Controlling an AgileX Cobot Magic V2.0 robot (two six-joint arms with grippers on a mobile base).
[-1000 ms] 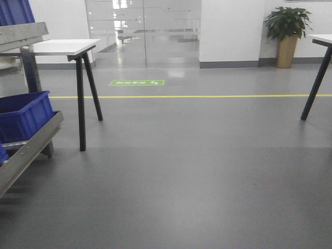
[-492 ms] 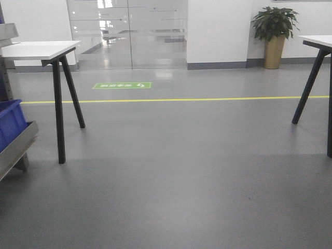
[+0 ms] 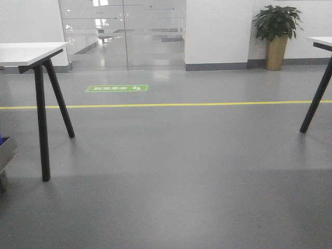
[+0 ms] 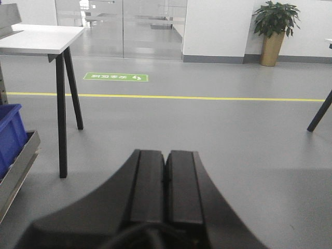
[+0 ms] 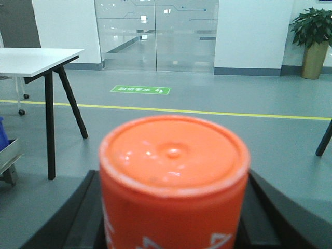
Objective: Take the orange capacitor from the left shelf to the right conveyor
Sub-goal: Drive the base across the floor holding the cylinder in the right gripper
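The orange capacitor (image 5: 174,181) fills the lower middle of the right wrist view, flat top toward the camera, white print on its side. My right gripper (image 5: 174,218) is shut on it, black fingers on both sides. My left gripper (image 4: 166,171) is shut and empty, its two black pads pressed together over bare floor. A corner of the left shelf's metal lip (image 4: 18,168) shows at the left edge of the left wrist view and in the front view (image 3: 6,153). The right conveyor is out of view.
A blue bin (image 4: 10,136) sits on the shelf. A white table with black legs (image 3: 41,104) stands at the left; another table's leg (image 3: 315,101) is at the right. A yellow floor line (image 3: 181,105), green floor sign, glass doors and a potted plant (image 3: 277,33) lie ahead.
The view has swung to the right: the shelf and blue bin have slid almost out of the left edge of the front view, and the left table has shifted left.
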